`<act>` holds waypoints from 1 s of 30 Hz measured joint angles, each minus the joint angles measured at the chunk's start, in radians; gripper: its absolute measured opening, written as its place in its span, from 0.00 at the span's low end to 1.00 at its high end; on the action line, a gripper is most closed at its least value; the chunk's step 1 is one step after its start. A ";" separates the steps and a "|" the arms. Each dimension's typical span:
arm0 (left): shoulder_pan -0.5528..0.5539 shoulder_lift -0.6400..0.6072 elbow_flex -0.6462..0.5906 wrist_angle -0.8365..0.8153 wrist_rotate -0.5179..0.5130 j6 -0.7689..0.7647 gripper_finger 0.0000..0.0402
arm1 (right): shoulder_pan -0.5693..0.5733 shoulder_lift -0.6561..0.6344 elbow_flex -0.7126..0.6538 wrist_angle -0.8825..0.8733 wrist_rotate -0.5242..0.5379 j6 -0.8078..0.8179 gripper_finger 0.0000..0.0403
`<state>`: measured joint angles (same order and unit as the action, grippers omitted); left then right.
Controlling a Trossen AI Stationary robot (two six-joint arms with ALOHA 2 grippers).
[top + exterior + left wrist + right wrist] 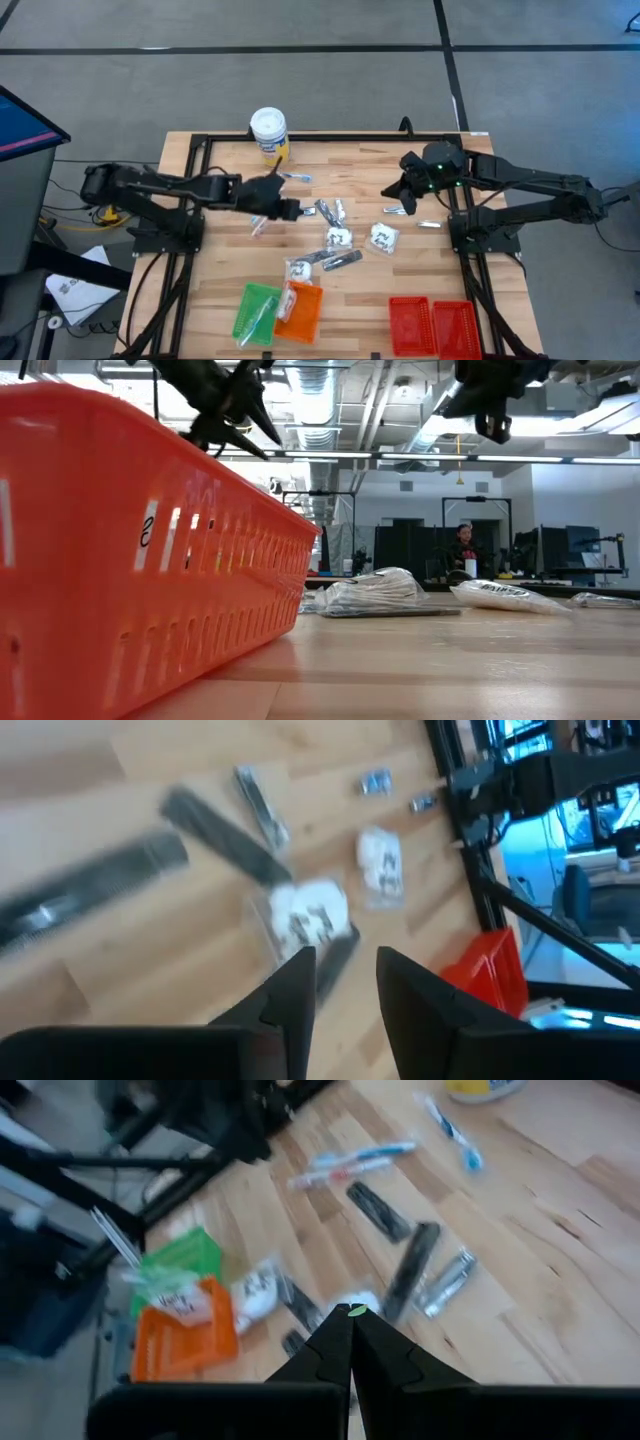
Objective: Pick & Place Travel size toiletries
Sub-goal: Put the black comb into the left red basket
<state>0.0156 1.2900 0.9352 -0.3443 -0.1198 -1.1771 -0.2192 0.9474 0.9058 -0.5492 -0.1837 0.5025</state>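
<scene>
Toiletries (338, 238) mostly lie loose mid-table — a few rest in the green tray (256, 312) and orange tray (301, 309), red tray (433, 324) apparently unfilled. Left gripper (290, 210) parted, empty; right gripper (398, 205) closed, empty — sorting barely begun.

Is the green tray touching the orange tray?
Touching. In the high view the green tray and the orange tray lie side by side with no wood showing between them; a white packet rests at the orange tray's far end.

Scattered toiletries (337, 238) crowd mid-table; bare wood (560, 330) beside the red trays (433, 325)
</scene>
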 joint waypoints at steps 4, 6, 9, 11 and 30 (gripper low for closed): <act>0.104 0.037 0.001 0.017 0.097 0.110 0.25 | 0.000 0.044 0.000 0.077 -0.002 0.073 0.00; 0.153 0.068 -0.001 0.022 0.172 0.163 0.25 | 0.000 0.084 0.000 0.118 -0.012 0.116 0.00; 0.209 0.123 0.000 0.053 0.274 0.233 0.25 | 0.000 0.160 0.000 0.202 -0.069 0.160 0.00; 0.229 0.154 0.000 0.093 0.312 0.266 0.25 | -0.001 0.210 0.000 0.263 -0.109 0.189 0.00; 0.246 0.189 0.000 0.253 0.329 0.432 0.03 | -0.037 0.623 0.384 0.042 -0.106 0.064 0.00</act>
<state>0.2615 1.4792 0.9352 -0.0909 0.2088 -0.7446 -0.2560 1.5703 1.2902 -0.5073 -0.2900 0.5670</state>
